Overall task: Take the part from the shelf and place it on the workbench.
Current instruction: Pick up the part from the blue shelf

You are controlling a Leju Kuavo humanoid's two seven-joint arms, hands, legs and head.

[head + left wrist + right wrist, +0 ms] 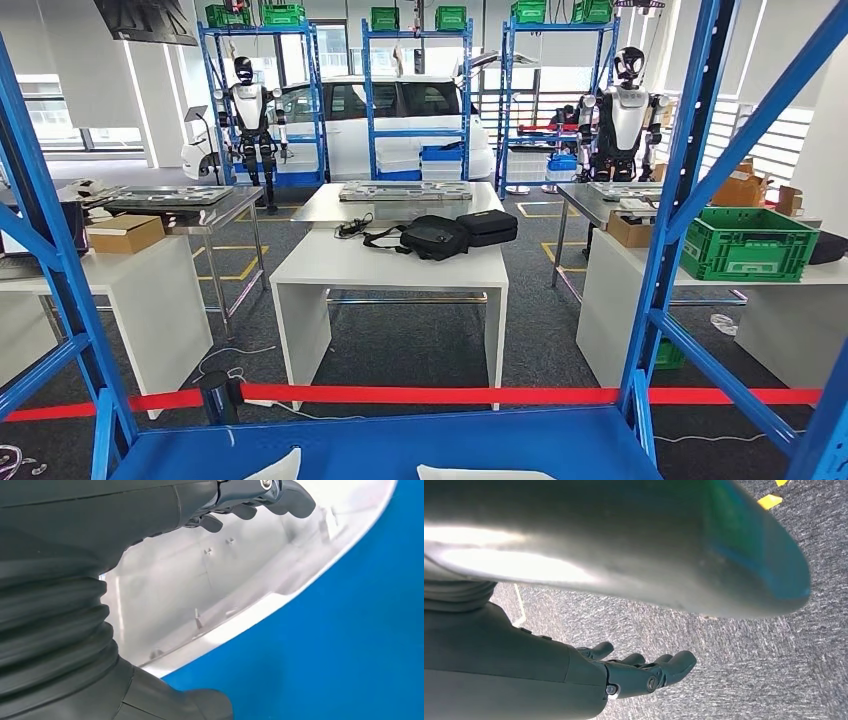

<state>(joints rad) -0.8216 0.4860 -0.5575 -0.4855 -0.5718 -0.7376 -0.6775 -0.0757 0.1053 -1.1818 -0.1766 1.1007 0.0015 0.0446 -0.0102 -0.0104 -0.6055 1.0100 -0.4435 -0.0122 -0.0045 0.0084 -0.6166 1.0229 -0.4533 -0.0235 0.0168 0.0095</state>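
Observation:
The white part (480,473) lies on the blue shelf board (400,440), with a pale tip of it at the bottom edge of the head view. In the left wrist view my left hand (235,510) hovers over the part (210,585). Its dark fingers (295,497) are lightly curled above the part's hollow side and its thumb (200,705) is apart over the blue board, gripping nothing. My right hand (644,672) has its fingers stretched out and holds nothing, under a blurred pale curved surface (589,545), with grey carpet behind. The white workbench (390,265) stands beyond the shelf.
Blue shelf uprights (690,170) and diagonal braces frame the head view. A red barrier tape (430,394) runs between the shelf and the workbench. Black bags (440,236) lie on the workbench. A green crate (750,243) sits on the right-hand table. Other humanoid robots stand at the back.

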